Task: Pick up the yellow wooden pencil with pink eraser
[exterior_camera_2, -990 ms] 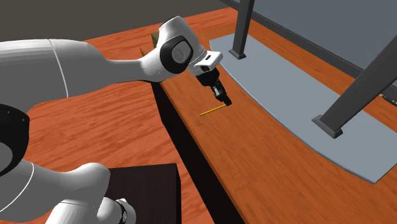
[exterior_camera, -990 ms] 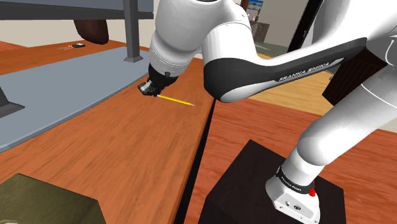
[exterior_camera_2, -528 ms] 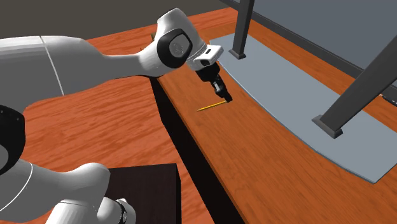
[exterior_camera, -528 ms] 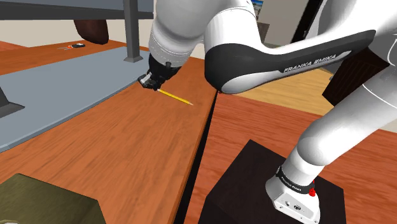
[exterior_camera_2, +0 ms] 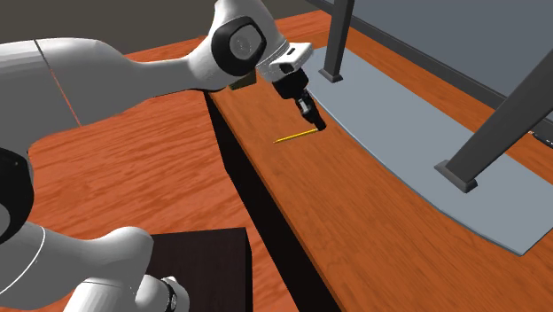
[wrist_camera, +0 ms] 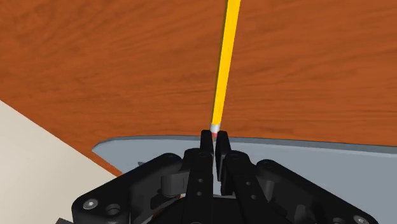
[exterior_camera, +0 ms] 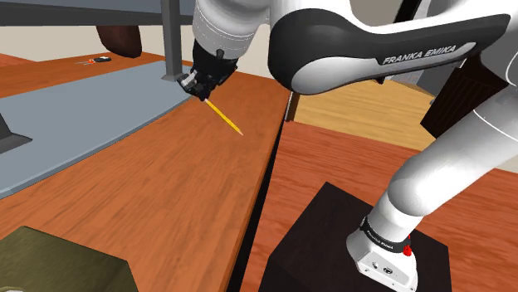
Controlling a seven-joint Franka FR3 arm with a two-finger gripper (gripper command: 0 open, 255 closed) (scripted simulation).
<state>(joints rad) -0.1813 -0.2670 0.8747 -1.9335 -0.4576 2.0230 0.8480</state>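
The black fingers [wrist_camera: 205, 145] are seen clamped tight on the pink eraser end of the yellow pencil [wrist_camera: 224, 70], which is held slanting down over the wooden counter [exterior_camera: 149, 191]. A grey mat [exterior_camera: 75, 116] is spread just beyond.

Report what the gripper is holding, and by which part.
The slim yellow pencil, clamped by its eraser end in the black gripper.

End of pencil [exterior_camera: 222, 117] btwn fingers [wrist_camera: 205, 146] over table [exterior_camera: 166, 191], beside mat [exterior_camera: 75, 116] w/ post [exterior_camera: 172, 41] on it.
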